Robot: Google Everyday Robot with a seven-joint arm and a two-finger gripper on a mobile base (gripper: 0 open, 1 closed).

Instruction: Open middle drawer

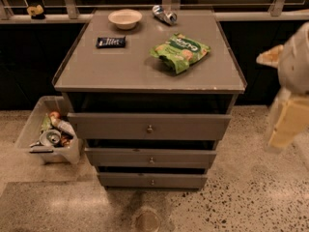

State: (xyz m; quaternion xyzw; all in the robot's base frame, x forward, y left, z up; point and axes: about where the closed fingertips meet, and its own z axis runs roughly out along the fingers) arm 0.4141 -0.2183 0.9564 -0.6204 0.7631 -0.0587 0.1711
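Hovering rt of middle drawer (150, 157): jaws

Grey cabinet (120, 71), speckled beige floor (251, 197)
The middle drawer (120, 157) is grey with a silvery knob (151, 160); the chip bag (179, 51) is green, the bowl (125, 18) cream, the gripper (288, 123) at the right edge pale yellow.

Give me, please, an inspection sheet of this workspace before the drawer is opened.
Surface: grey cabinet top, flat, partly occupied.
Job's things: middle drawer, small knob at centre, nothing touching it.
Clutter: white bowl, lying can, dark packet, green chip bag, all on the top.
Gripper: gripper at the right edge, beside the cabinet, apart from the drawers.
Cables: nothing seen.
Surroundings: clear bin with rubbish at left, on a speckled floor.
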